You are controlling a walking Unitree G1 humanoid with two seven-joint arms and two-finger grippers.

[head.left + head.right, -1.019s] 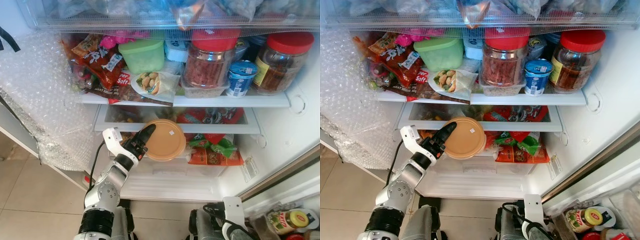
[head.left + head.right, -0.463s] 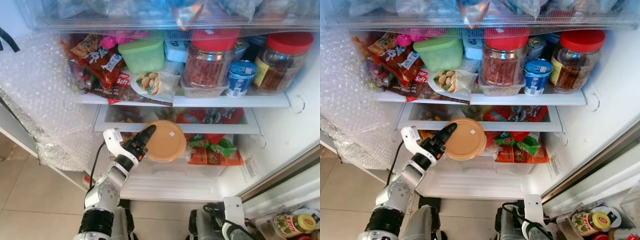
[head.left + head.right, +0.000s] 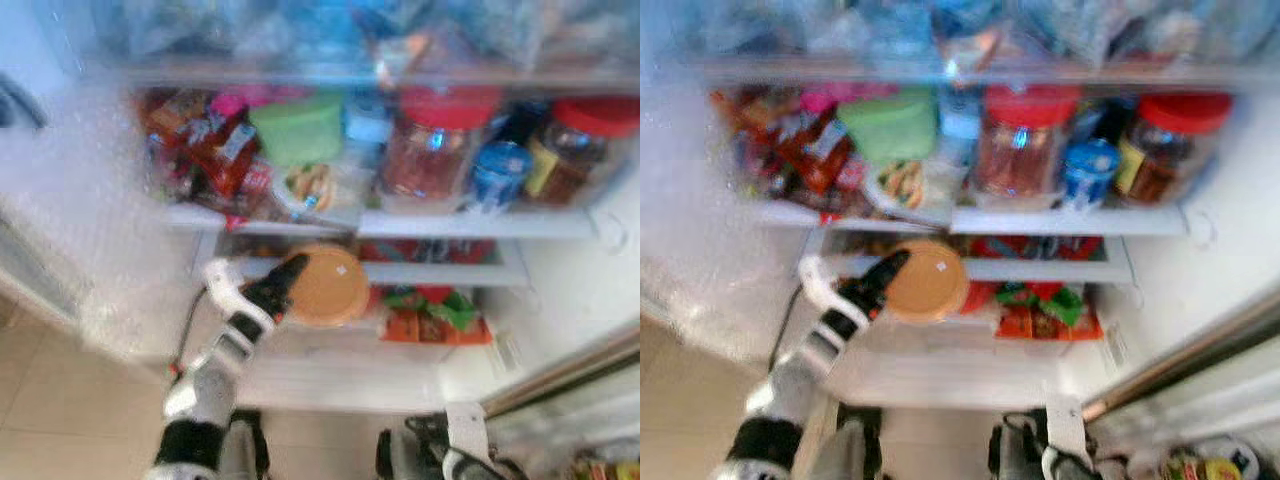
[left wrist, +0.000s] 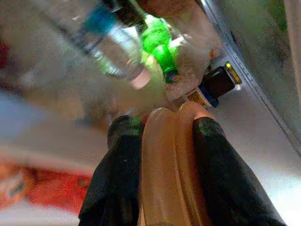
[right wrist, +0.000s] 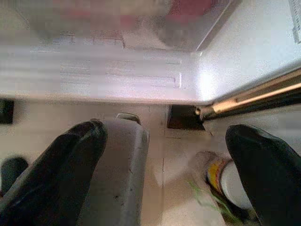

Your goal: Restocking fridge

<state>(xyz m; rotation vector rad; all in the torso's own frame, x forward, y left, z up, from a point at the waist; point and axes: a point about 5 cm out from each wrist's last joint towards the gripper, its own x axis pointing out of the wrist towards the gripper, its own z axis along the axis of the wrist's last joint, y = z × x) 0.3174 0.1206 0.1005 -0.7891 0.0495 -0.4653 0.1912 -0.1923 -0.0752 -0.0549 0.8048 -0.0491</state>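
A flat round tan container (image 3: 328,287) is held up in front of the fridge's lower drawer, just under the packed shelf (image 3: 470,225). My left gripper (image 3: 285,280) is shut on the container's left edge. In the left wrist view the container's rim (image 4: 169,179) stands on edge between the two black fingers (image 4: 117,179). My right gripper (image 5: 164,141) hangs low by the fridge's base, open with nothing between its fingers. Both eye views are blurred.
The shelf holds two red-lidded jars (image 3: 430,145), a green tub (image 3: 296,128), a blue cup (image 3: 498,172) and snack packets (image 3: 205,150). Red and green packets (image 3: 435,310) lie in the drawer. Bubble wrap (image 3: 90,230) covers the left side. A jar (image 5: 225,179) stands in the fridge door's shelf.
The whole picture has shifted down a little and gone blurred, so the camera has moved. The left gripper still holds the tan container in about the same place.
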